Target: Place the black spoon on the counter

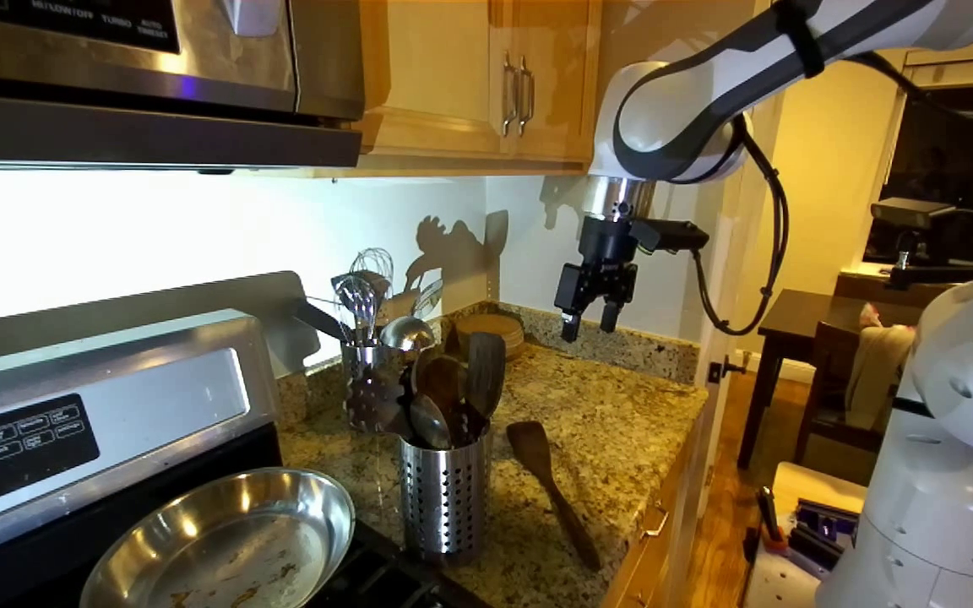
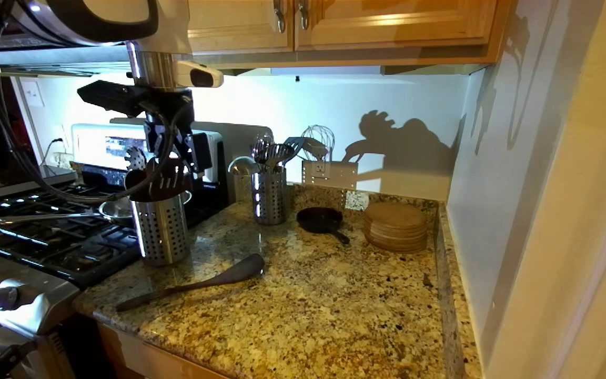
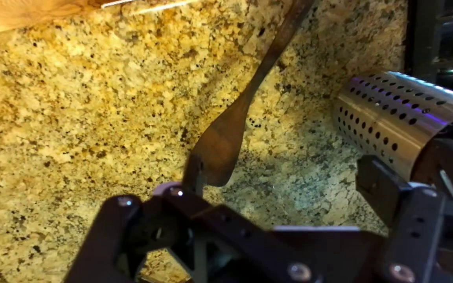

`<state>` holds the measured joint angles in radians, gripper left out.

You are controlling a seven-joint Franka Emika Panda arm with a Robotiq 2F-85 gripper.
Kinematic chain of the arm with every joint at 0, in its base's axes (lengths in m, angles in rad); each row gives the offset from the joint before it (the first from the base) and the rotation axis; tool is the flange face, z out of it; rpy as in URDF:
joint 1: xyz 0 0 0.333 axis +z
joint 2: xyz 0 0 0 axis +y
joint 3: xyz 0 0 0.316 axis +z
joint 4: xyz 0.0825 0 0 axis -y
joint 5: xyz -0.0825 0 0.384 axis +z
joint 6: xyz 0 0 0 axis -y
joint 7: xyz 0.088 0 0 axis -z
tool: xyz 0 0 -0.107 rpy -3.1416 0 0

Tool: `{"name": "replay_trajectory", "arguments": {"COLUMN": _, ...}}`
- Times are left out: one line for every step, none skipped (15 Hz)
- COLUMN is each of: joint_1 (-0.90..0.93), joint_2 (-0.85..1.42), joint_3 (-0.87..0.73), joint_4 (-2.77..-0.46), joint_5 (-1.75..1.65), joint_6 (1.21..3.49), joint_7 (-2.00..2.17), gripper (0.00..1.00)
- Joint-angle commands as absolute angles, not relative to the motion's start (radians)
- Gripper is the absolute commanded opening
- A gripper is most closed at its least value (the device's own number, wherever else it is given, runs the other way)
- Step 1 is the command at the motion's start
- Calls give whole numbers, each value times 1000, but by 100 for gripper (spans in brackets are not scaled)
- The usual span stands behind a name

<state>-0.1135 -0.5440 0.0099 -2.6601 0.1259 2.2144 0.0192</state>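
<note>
A long dark brown utensil (image 1: 530,443) with a flat tapered head lies on the granite counter (image 1: 613,405). It shows in both exterior views (image 2: 239,270) and the wrist view (image 3: 224,139). I cannot tell whether it is the black spoon. No separate black spoon can be made out; utensils in the perforated steel holder (image 1: 444,498) overlap, their lower parts hidden. My gripper (image 1: 589,324) is open and empty, high above the counter. In the wrist view my fingers (image 3: 283,177) are wide apart, one overlapping the utensil's head, the other before the holder (image 3: 391,118).
A second steel holder (image 2: 269,197) with whisks and a ladle stands near the back wall. A small dark skillet (image 2: 317,219) and a stack of round wooden boards (image 2: 395,227) are beyond it. A steel pan (image 1: 241,540) sits on the stove. Cabinets (image 1: 444,76) hang above.
</note>
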Motion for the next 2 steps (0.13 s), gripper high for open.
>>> {"name": "replay_trajectory", "arguments": {"joint_1": -91, "joint_2": -546, "joint_3": -12, "joint_4": -2659, "joint_5": 112, "joint_6": 2213, "joint_7": 30, "gripper": 100}}
{"name": "replay_trajectory", "arguments": {"joint_1": -91, "joint_2": -541, "joint_3": -14, "joint_4": -2659, "joint_5": 112, "joint_6": 2214, "joint_7": 30, "gripper": 100}}
